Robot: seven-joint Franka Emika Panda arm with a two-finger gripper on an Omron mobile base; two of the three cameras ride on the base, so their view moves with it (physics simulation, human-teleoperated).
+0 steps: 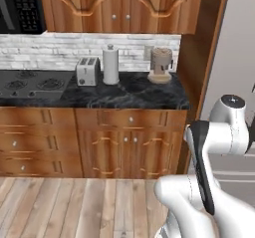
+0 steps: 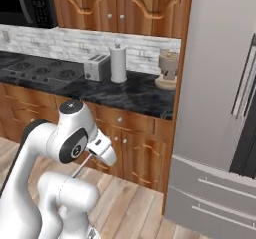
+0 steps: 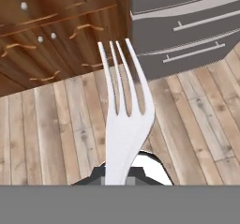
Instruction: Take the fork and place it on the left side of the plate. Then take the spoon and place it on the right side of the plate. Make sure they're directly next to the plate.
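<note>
The fork (image 3: pixel 124 124) is silver-grey and stands in the middle of the hand view, its tines pointing away from me over the wooden floor. My gripper (image 3: pixel 118 177) is shut on its handle end at the bottom of that view. In the right base view the gripper (image 2: pixel 93 154) hangs low in front of the arm's elbow. The fork (image 2: pixel 81 166) shows there as a thin rod slanting down and to the left. The plate and the spoon are out of view.
A dark stone counter (image 1: pixel 134 95) carries a toaster (image 1: pixel 87 71), a paper towel roll (image 1: pixel 110 64) and a small appliance (image 1: pixel 160 65), with a stove (image 1: pixel 30 82) to the left. A grey fridge (image 2: pixel 220 108) stands to the right. Wooden floor (image 1: pixel 74 207) lies below the cabinets.
</note>
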